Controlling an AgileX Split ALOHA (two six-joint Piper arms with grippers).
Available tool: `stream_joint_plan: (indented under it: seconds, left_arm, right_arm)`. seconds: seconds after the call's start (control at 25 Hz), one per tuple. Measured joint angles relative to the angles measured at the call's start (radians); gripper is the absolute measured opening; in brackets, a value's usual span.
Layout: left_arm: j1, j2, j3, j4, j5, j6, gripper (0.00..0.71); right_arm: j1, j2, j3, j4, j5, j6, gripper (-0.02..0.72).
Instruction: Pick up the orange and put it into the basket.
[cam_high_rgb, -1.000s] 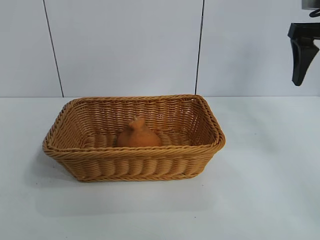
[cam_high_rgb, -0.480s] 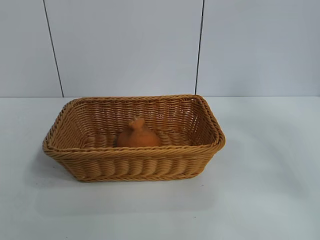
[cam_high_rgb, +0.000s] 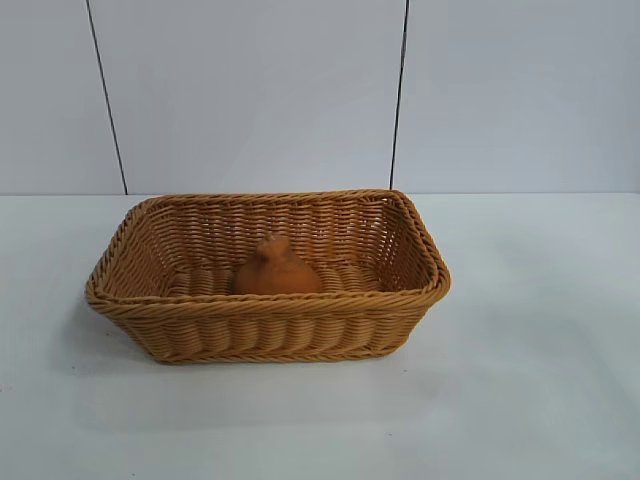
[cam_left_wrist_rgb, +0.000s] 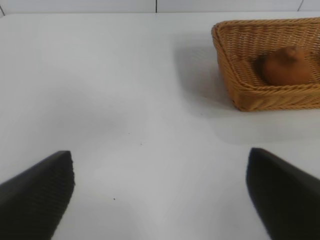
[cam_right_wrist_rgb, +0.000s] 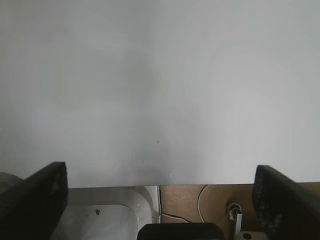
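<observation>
The orange lies inside the wicker basket at the middle of the white table, knobby neck up. Both also show in the left wrist view, the orange in the basket. No arm appears in the exterior view. My left gripper is open and empty over bare table, well away from the basket. My right gripper is open and empty at the table's edge, away from the basket.
A white wall with dark seams stands behind the table. In the right wrist view the table edge ends above a white mount and a brown board with a cable.
The right gripper, seen at the upper right of the exterior view one second ago, has left that view. The orange and the basket have not moved.
</observation>
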Motion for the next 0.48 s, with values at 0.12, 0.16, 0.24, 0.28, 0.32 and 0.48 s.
stream_joint_plan:
  seconds: [0.12,0.16,0.24,0.28,0.32,0.48]
  left_arm:
    - [0.000,0.000,0.000,0.000,0.000,0.000,0.666]
    - [0.000,0.000,0.000,0.000,0.000,0.000,0.666]
    - [0.000,0.000,0.000,0.000,0.000,0.000,0.666]
    - [0.000,0.000,0.000,0.000,0.000,0.000,0.666]
    - [0.000,0.000,0.000,0.000,0.000,0.000,0.666]
    - [0.000,0.000,0.000,0.000,0.000,0.000,0.666]
  right_arm:
    - [0.000,-0.128,0.079,0.000,-0.012,-0.010,0.694]
    - [0.000,-0.174,0.085,0.000,-0.023,-0.012,0.694]
    - [0.000,-0.262,0.093,0.010,-0.072,-0.014,0.694]
    - [0.000,-0.310,0.101,0.014,-0.092,-0.014,0.694]
    - [0.000,-0.357,0.109,0.015,-0.100,-0.015,0.694]
    - [0.000,-0.521,0.118,0.015,-0.101,-0.017,0.694]
